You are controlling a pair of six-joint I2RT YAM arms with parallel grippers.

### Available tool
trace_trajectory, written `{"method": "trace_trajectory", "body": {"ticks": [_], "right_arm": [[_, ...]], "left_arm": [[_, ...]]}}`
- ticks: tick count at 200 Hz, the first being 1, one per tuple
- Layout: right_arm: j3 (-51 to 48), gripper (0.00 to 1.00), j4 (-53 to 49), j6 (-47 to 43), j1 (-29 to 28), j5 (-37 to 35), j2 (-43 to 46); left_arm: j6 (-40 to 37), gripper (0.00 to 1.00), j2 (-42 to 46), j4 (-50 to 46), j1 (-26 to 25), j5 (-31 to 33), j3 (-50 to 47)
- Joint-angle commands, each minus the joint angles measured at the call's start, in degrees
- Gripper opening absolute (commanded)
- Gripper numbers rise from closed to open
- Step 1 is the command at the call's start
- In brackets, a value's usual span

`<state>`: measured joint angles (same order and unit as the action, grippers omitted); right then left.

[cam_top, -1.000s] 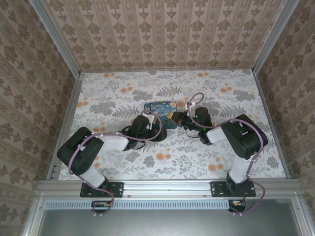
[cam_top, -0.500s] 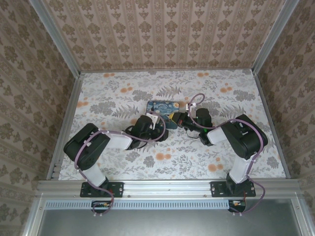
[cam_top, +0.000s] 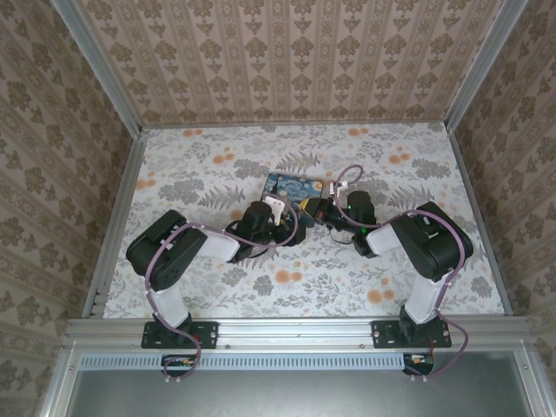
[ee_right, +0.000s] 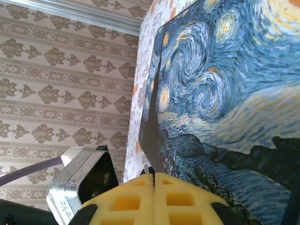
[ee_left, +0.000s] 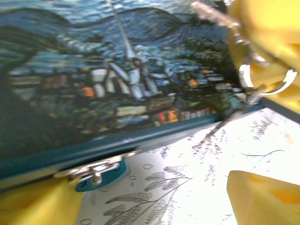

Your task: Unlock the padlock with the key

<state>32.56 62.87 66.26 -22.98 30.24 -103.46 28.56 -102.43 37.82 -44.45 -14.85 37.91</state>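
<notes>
- Your left gripper is released, yellow fingers spread beside the rectangular Starry Night painted box.
- Your right gripper is clenched.
- Silver key ring hangs at the box's edge; padlock's spot: cannot tell.

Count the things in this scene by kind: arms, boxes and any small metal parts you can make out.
Robot arms: 2 (left arm, right arm)
Painted boxes: 1 (painted box)
Metal rings: 1 (metal ring, beside the box's corner)
Metal latches: 1 (latch, on the box's lower edge)
Total: 5
</notes>
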Motion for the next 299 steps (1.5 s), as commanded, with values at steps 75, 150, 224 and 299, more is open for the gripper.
{"method": "trace_trajectory", "body": {"ticks": [75,150,224,299], "right_arm": [[-0.6,0.0,-1.9,-0.4,0.6,-1.3,-0.6],[-0.8,0.0,-1.6,-0.5,0.7,-1.5,-0.8],[-0.9,0.0,-0.8,-0.1,0.7,-1.6,-1.2],[-1.8,0.0,-0.3,-0.1,0.8,-1.4,-1.0]], "left_arm": [[12.5,0.8,-5.0,20.8,2.6,-7.5,-5.3],[17.2,0.78,-9.3,29.6,3.4,-6.6,-7.9],[21.7,0.76,-7.7,34.4,0.7,-3.8,-9.5],[23.7,0.71,-11.7,34.5,-0.9,3.0,-9.4]]}}
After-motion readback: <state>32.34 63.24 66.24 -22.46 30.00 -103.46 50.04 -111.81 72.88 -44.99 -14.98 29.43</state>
